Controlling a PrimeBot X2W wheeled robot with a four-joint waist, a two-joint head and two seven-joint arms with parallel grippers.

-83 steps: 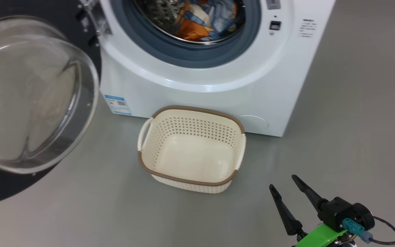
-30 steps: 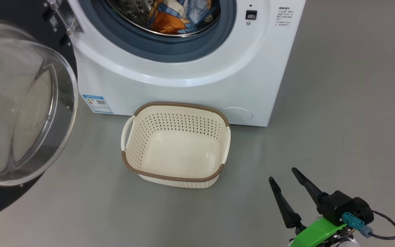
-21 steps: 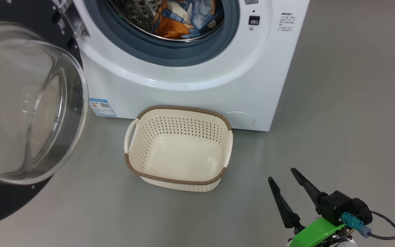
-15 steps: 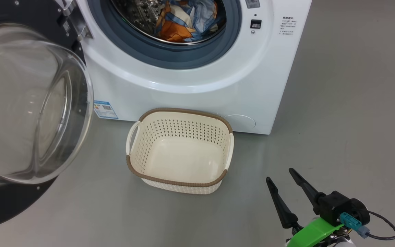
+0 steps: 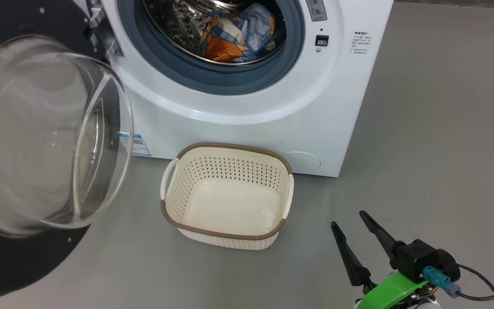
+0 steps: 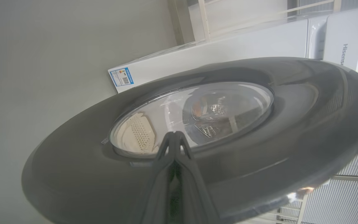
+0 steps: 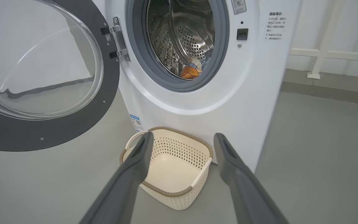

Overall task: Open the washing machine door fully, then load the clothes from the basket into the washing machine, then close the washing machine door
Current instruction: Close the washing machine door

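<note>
OPEN AND WAITING: At left, the washing machine door (image 5: 2, 262) stands swung out, its outer face turned to the left end effector (image 6: 175, 134). That end effector's fingers are pressed together, tips at the window's (image 6: 197, 115) edge; contact cannot be made out. The clothes (image 5: 230, 40) lie inside the washing machine (image 5: 238, 111), and the basket (image 5: 225, 235) sits empty on the floor (image 5: 423, 150) just before it. At right, the right end effector (image 5: 348, 219) hangs well apart, spread wide and holding nothing. Closing likely falls to the left arm, pushing the door rightward.
</note>
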